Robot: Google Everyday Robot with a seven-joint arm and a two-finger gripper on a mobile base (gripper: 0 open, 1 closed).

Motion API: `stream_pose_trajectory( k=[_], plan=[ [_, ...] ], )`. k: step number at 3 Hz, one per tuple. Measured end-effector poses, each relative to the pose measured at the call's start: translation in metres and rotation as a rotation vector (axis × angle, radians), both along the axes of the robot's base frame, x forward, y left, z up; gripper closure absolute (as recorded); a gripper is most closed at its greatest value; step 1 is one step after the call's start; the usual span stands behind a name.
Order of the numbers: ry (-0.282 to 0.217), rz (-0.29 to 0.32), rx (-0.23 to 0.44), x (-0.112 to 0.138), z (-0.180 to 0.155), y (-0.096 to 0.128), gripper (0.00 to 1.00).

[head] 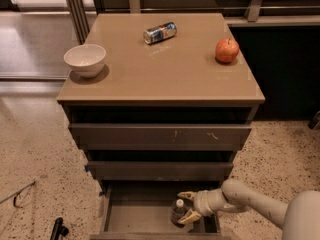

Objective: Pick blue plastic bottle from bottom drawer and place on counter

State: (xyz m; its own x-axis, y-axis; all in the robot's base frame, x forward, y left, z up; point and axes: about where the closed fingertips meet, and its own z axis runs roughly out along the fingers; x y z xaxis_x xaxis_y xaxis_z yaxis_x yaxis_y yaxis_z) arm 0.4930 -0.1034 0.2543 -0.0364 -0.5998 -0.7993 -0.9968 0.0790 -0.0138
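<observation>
Two yellowish fingers (186, 196) of my gripper (183, 207) are spread, one on each side of the blue plastic bottle (177, 213). The bottle stands upright in the pulled-out bottom drawer (107, 210), near its right end; flat grey floor extends leftward. Above, the glossy tan counter (165, 71) bears a round white bowl (85, 59), a toppled can (160, 32) and a red apple (227, 50).

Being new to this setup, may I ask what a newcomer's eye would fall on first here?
The claw reaches into the open bottom drawer, its fingers spread either side of the upright blue plastic bottle. On the counter above sit a white bowl at left, a can on its side at the back and a red apple at right.
</observation>
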Motion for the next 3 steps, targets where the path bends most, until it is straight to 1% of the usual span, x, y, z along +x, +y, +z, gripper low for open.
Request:
stream_pose_trajectory(
  k=[1, 2, 3],
  plan=[
    [-0.009, 0.023, 0.028, 0.0041, -0.0093, 0.0145, 0.29],
    [-0.009, 0.022, 0.028, 0.0042, -0.0097, 0.0145, 0.48],
    [-0.009, 0.022, 0.028, 0.0042, -0.0097, 0.0145, 0.71]
  ],
)
